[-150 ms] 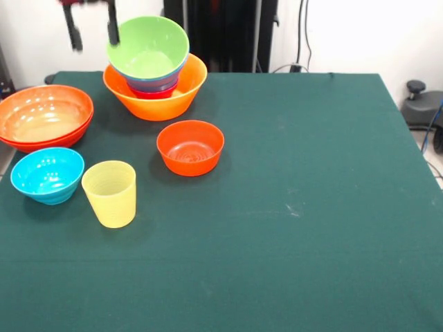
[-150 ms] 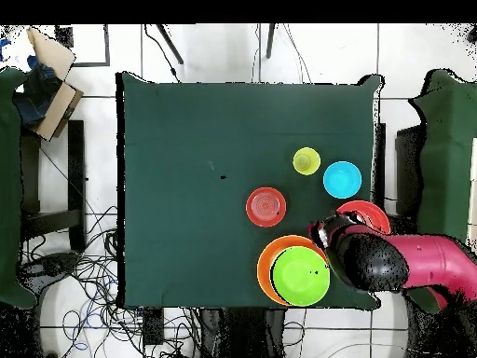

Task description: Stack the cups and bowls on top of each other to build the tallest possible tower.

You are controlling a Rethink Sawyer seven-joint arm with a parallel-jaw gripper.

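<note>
while the gripper point(image 1: 92, 28) hangs raised just beside the lime green bowl point(image 1: 148, 48), its two dark fingers are seen spread apart with nothing between them. the tower point(image 1: 155, 79) is found at the far part of the green table point(image 1: 291, 173), built on the large light-orange bowl point(image 1: 163, 100), with a red piece and a blue piece glimpsed under the lime one. that top bowl is seen tilted, one side of its rim riding higher than the other, so it is judged not to be fully seated.

loose pieces are left well apart from the pile: the wide orange bowl point(image 1: 43, 116), the cyan bowl point(image 1: 47, 174), the small red-orange bowl point(image 1: 190, 146) and the pale-yellow tumbler point(image 1: 110, 193), the last standing upright just beside the cyan one.

several risks are judged from this. a sideways move of the fingers could clip the lime rim and tip it out. any piece set on a tilted top could slide off. the wide orange bowl is too broad to be nested above and would be balanced poorly. the tumbler could be toppled if the cyan bowl is approached carelessly. in the overhead view the arm point(image 2: 410, 263) is seen to cover part of the wide orange bowl, so clearance there cannot be told.
</note>
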